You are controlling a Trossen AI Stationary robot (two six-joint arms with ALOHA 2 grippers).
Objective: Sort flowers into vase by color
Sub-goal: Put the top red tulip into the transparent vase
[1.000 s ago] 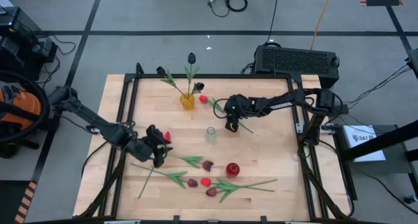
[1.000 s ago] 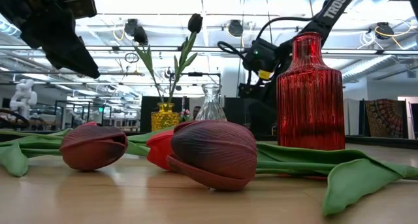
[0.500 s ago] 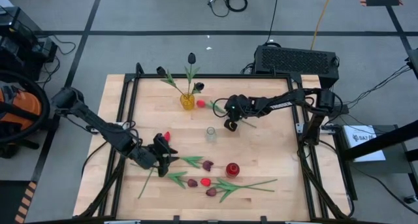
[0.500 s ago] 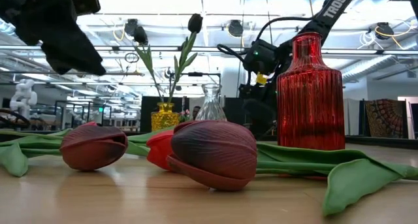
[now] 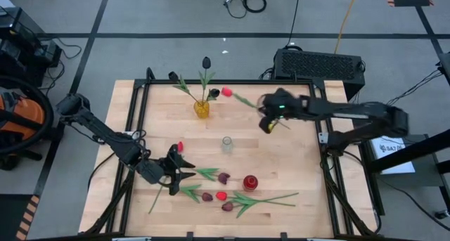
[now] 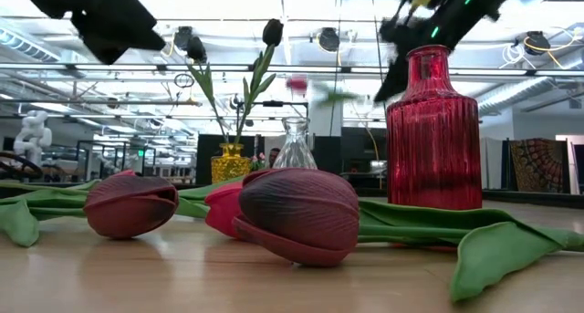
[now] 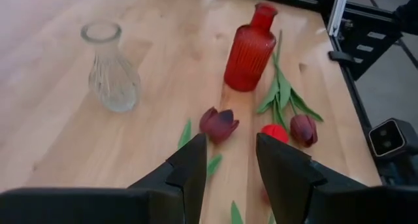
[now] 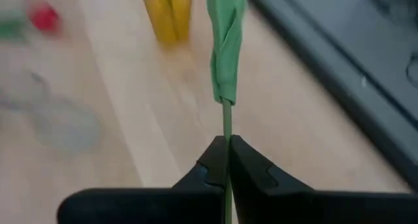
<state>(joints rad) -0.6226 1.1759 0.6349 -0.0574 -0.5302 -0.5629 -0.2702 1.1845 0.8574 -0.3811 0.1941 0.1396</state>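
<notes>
My right gripper (image 5: pixel 266 121) hangs over the table's far right, shut on a red tulip whose head (image 5: pixel 226 92) points toward the yellow vase (image 5: pixel 202 109). That vase holds dark tulips. A clear vase (image 5: pixel 226 144) stands mid-table and a red vase (image 5: pixel 249 183) nearer the front. Several tulips lie flat on the table by the red vase, among them a maroon one (image 7: pixel 219 123) and a red one (image 7: pixel 274 132). My left gripper (image 7: pixel 228 165) hovers open just left of them, with nothing between its fingers. My right gripper pinches the red tulip's thin green stem (image 8: pixel 226 119) between its two fingertips, just below a folded leaf (image 8: pixel 225 41). The fingers slant down from the table's right side. The tulip is lifted clear of the table, head (image 6: pixel 297 83) out toward the table's left.
Another red tulip head (image 5: pixel 180 147) lies just beyond my left gripper. A black metal frame (image 5: pixel 140 100) runs around the wooden table top. A dark box (image 5: pixel 320 64) stands behind the far right corner.
My right gripper has risen steeply and drawn back toward the table's right edge, taking the red tulip with it; the tulip, which lay on the table beside the yellow vase, now hangs clear. My left gripper has drifted toward the near edge and the lying tulips.
</notes>
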